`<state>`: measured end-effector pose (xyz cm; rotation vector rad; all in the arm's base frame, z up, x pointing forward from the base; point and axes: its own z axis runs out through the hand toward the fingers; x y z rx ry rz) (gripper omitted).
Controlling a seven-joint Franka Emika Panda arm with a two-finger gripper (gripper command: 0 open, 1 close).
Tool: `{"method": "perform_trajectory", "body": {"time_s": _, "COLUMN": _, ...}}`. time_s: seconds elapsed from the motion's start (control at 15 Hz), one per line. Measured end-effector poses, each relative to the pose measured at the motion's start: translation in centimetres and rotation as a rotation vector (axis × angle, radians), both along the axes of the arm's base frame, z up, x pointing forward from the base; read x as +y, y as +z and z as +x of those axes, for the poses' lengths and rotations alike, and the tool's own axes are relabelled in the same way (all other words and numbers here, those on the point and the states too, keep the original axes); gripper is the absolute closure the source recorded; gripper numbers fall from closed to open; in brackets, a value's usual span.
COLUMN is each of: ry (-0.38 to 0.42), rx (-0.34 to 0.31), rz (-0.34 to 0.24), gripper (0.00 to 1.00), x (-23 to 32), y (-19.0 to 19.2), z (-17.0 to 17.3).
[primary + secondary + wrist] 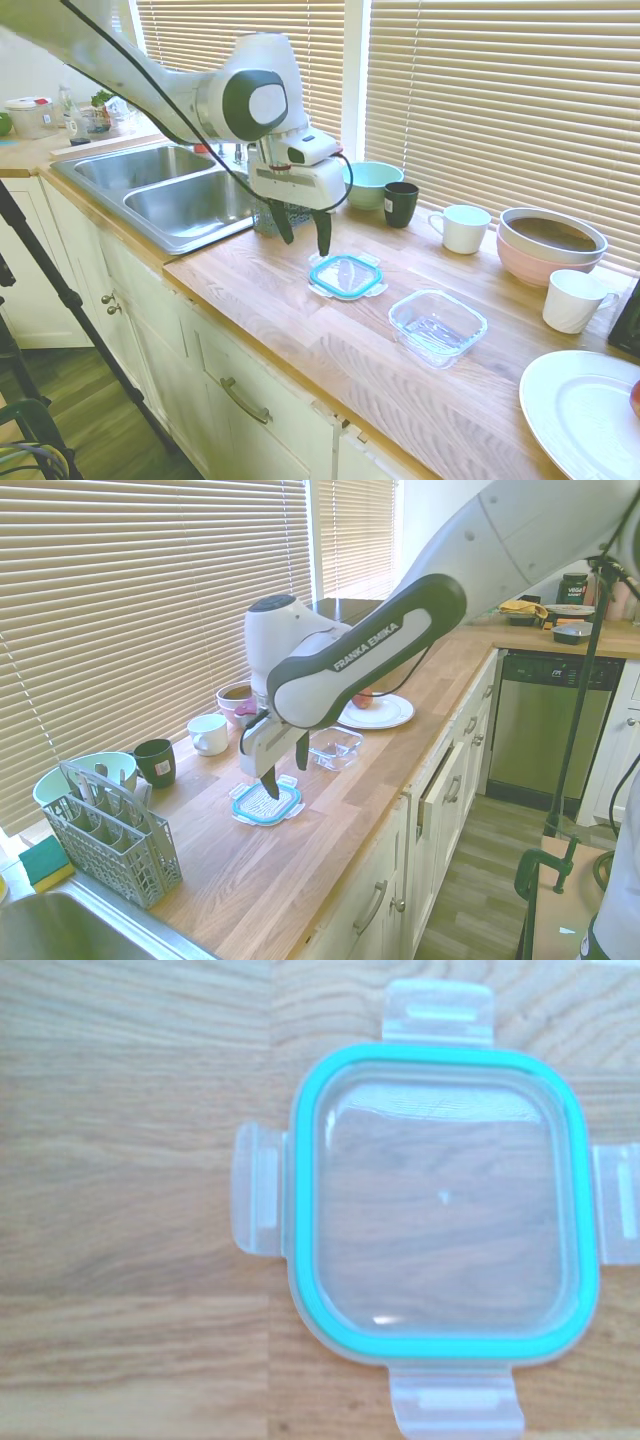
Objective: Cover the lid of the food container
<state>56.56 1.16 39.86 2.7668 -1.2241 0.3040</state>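
Close under the wrist camera, the lid (445,1205) lies flat on the wooden counter (300,320) (one snap tab cut off at the frame edge). Above it hang the jaws (303,232), apart, touching nothing. Nearby, the food container (437,326) sits uncovered, bare counter around it.

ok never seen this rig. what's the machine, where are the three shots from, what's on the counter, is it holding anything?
It is a white Franka robot arm with a two-finger gripper. Two pictures come from room cameras on opposite sides of the arm; the third is a wrist camera looking straight down. On the wooden countertop lie a clear lid with a teal rim and, apart from it, an uncovered glass food container. Mugs, bowls, a white plate and a cutlery caddy stand around. The gripper is open just above the lid, holding nothing.
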Motion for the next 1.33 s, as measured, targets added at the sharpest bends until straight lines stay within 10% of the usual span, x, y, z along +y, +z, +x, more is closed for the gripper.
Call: {"method": "perform_trajectory", "body": {"time_s": 1.33, "ry": -0.08, "rx": 0.094, "rz": -0.126, "gripper": 0.0, "x": 3.5, "y": -6.6, "z": 9.5}}
